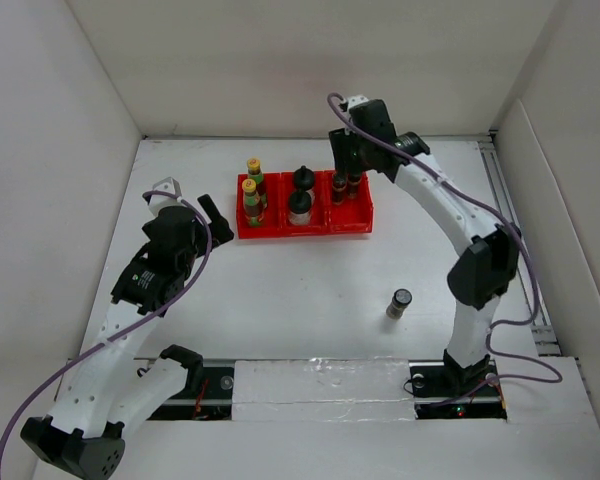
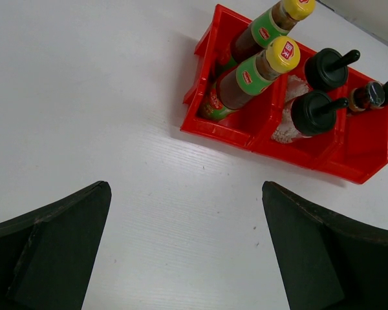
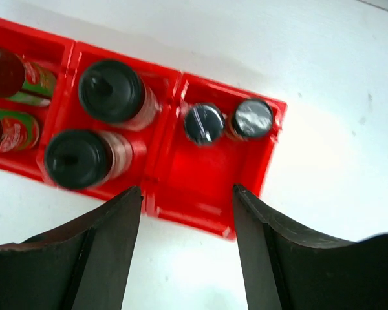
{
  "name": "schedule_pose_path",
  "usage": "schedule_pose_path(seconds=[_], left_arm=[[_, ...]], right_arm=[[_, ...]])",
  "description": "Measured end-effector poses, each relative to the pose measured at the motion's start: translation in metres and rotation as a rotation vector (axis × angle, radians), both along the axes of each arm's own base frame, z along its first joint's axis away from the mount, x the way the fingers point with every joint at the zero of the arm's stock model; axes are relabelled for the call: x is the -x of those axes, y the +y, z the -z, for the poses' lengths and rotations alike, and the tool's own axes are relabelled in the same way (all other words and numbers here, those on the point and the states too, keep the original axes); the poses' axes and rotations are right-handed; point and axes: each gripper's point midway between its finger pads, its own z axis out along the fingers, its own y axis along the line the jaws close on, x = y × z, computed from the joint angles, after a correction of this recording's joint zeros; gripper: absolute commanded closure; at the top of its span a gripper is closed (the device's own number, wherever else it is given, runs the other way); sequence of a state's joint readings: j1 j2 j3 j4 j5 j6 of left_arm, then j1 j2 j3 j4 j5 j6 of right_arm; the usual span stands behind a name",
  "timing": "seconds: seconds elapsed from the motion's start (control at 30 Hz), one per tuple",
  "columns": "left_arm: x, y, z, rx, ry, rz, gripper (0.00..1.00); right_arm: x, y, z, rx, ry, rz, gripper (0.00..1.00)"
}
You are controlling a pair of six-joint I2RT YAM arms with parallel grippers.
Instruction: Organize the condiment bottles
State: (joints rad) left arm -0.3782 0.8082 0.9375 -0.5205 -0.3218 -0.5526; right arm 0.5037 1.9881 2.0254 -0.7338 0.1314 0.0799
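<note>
The right gripper [image 3: 186,190] hangs above the right end of the red tray [image 1: 280,232], jaws apart, holding nothing. The left gripper [image 2: 185,187] is wide apart too. One shaker [image 1: 399,302] stands alone toward the front right of the table [image 1: 280,320]. A sideways bump could tip it and roll it away.
</note>
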Motion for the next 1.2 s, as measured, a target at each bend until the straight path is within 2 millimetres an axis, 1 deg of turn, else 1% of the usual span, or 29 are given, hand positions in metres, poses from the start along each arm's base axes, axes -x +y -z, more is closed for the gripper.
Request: schedule_pose_path(seconds=[0.03, 0.07, 0.1, 0.2, 0.3, 0.37, 0.47, 0.53, 0.6, 0.7, 0.77, 0.87, 0.97, 1.0, 1.07, 1.2], left_arm=[[0.000, 0.000, 0.000, 0.000, 0.000, 0.000, 0.01], [0.000, 0.000, -0.001, 0.001, -0.002, 0.000, 0.01], [0.000, 0.000, -0.001, 0.001, -0.003, -0.001, 0.01], [0.001, 0.000, -0.002, 0.003, -0.008, -0.001, 0.01], [0.001, 0.001, -0.003, 0.005, -0.011, -0.001, 0.01], [0.001, 0.001, -0.003, 0.004, -0.011, -0.001, 0.01], [0.001, 0.001, -0.003, 0.004, -0.011, -0.003, 0.01], [0.001, 0.001, -0.003, 0.004, -0.010, -0.003, 0.01], [0.001, 0.001, -0.003, 0.003, -0.010, -0.003, 0.01], [0.001, 0.001, -0.003, 0.003, -0.010, -0.004, 0.01], [0.001, 0.001, -0.002, 0.003, -0.010, -0.004, 0.01], [0.000, 0.001, -0.001, 0.001, -0.005, -0.004, 0.01], [-0.001, 0.000, 0.001, -0.002, 0.004, -0.003, 0.01], [-0.001, 0.000, 0.002, -0.004, 0.008, -0.003, 0.01], [-0.002, -0.001, 0.005, -0.007, 0.020, 0.000, 0.01], [-0.005, -0.003, 0.012, -0.014, 0.047, 0.006, 0.01]], right_arm=[[0.013, -0.010, -0.011, -0.002, -0.006, 0.022, 0.37], [0.022, -0.015, -0.013, -0.015, -0.022, 0.040, 0.38], [0.037, -0.026, -0.011, -0.006, -0.014, 0.068, 0.37], [0.097, -0.057, 0.004, 0.035, 0.015, 0.153, 0.36], [0.155, -0.068, 0.013, 0.011, 0.010, 0.163, 0.36], [0.186, -0.076, 0.020, -0.019, 0.012, 0.162, 0.36], [0.216, -0.097, 0.035, -0.056, 0.021, 0.198, 0.36], [0.229, -0.107, 0.044, -0.067, 0.030, 0.221, 0.36], [0.237, -0.111, 0.053, -0.071, 0.046, 0.242, 0.35], [0.243, -0.106, 0.064, -0.076, 0.076, 0.249, 0.35], [0.246, -0.100, 0.075, -0.070, 0.113, 0.257, 0.35], [0.250, -0.097, 0.099, -0.042, 0.177, 0.289, 0.35], [0.257, -0.102, 0.125, 0.002, 0.238, 0.339, 0.35], [0.261, -0.103, 0.130, 0.014, 0.250, 0.348, 0.35], [0.267, -0.105, 0.134, 0.023, 0.259, 0.366, 0.35], [0.271, -0.103, 0.126, -0.038, 0.240, 0.392, 0.35]])
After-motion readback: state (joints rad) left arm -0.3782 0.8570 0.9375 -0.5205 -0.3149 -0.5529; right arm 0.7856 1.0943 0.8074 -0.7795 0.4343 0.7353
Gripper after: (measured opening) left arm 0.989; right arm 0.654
